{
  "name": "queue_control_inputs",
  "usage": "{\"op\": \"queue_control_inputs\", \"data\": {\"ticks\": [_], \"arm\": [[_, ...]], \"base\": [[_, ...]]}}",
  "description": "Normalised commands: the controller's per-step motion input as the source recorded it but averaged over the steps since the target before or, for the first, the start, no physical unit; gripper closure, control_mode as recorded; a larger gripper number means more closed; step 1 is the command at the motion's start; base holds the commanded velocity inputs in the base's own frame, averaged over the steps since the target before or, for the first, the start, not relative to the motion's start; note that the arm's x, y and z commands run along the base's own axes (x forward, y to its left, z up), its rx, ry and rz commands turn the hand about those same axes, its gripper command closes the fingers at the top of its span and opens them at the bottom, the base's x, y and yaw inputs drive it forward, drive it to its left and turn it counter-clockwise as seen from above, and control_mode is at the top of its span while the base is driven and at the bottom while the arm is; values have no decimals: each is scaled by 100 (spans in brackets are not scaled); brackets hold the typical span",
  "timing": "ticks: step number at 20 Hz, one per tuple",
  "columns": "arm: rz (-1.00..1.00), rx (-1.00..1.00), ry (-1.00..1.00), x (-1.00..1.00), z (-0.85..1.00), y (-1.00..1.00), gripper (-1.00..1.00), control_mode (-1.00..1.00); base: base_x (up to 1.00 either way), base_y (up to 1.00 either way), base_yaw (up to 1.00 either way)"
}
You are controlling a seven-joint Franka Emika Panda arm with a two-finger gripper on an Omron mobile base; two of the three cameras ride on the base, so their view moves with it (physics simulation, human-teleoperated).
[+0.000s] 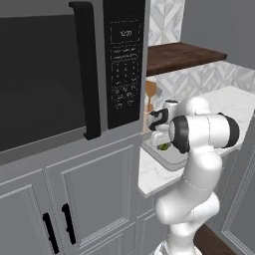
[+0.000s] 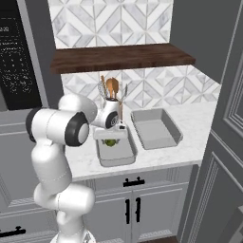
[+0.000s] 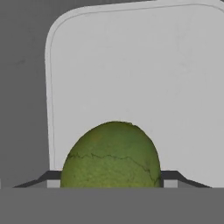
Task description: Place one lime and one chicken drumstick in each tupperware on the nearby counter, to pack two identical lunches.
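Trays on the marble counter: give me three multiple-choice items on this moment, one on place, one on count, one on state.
1. Where is the lime?
A. Over the tray nearer the utensil holder
B. Over the other tray
C. On the wooden shelf

2. How many trays are there?
A. One
B. Two
C. Three

3. The far tray is:
A. lidded
B. full
C. empty

A: the lime sits between the end effector fingers over the near tray.
B: two stand side by side.
C: its floor is bare.
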Motion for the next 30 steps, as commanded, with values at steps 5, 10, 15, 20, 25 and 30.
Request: {"op": "queue_control_inputs", "data": {"ticks": [5, 10, 15, 20, 25, 30], "arm": [[0, 0, 0, 0, -24, 0, 100, -100], [0, 0, 0, 0, 0, 0, -100, -100], [0, 0, 0, 0, 0, 0, -100, -100], [0, 0, 0, 0, 27, -3, -100, -100], [0, 3, -7, -25, 67, -8, -100, -100], [0, 5, 0, -96, 32, -38, -100, -100]], "base": [[0, 0, 0], [0, 0, 0], [0, 0, 0], [0, 0, 0], [0, 0, 0], [0, 0, 0]]}}
